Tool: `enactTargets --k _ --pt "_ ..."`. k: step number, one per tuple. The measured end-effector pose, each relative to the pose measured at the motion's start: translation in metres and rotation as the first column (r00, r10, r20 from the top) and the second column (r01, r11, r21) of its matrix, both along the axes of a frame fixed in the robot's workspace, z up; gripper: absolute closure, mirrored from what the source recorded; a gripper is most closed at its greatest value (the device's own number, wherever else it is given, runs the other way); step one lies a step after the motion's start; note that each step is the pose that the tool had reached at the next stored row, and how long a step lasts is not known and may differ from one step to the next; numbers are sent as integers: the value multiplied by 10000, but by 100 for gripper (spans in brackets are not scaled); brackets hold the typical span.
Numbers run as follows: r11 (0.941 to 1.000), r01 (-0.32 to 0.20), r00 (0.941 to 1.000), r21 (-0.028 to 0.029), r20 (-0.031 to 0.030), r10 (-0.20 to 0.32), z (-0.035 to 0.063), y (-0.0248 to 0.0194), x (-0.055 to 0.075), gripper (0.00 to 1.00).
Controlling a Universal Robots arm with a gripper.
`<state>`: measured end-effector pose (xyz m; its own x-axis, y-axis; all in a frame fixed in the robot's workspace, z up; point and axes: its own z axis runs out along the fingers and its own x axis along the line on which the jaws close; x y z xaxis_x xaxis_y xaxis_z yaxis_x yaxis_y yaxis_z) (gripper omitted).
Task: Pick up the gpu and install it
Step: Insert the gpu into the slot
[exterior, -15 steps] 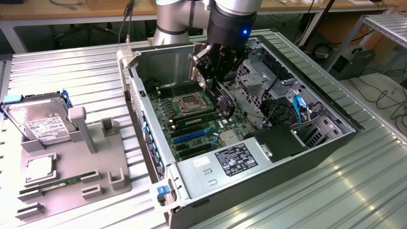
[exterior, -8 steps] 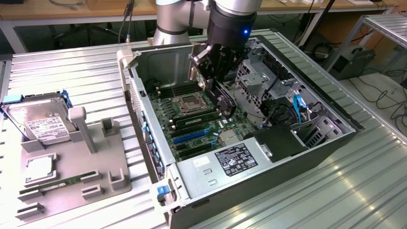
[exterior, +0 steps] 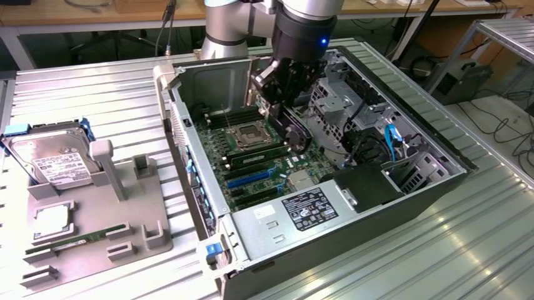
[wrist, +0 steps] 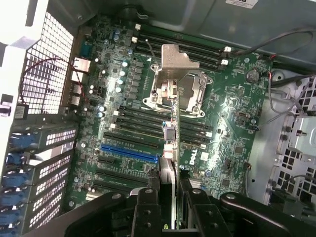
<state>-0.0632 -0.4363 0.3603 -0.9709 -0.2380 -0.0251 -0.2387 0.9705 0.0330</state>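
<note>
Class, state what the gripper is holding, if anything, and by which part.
The gripper holds the gpu, pinched across its two flat faces near its upper edge.

Matt-blk hand (wrist: 168,183); metal-brkt gpu (wrist: 169,134)

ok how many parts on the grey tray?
3: hard drive at its far end, CPU in the middle, RAM stick along the near edge. Nothing looks hidden. The gpu is in the gripper.
</note>
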Motion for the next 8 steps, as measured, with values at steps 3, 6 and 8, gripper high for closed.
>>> enactTargets --k 3,6,8 --pt "9997 -264 9997 0 0 264 0 0 0 74" --pt "9990 -449 9990 0 0 449 0 0 0 74" --pt "9983 -589 9983 0 0 589 0 0 0 74"
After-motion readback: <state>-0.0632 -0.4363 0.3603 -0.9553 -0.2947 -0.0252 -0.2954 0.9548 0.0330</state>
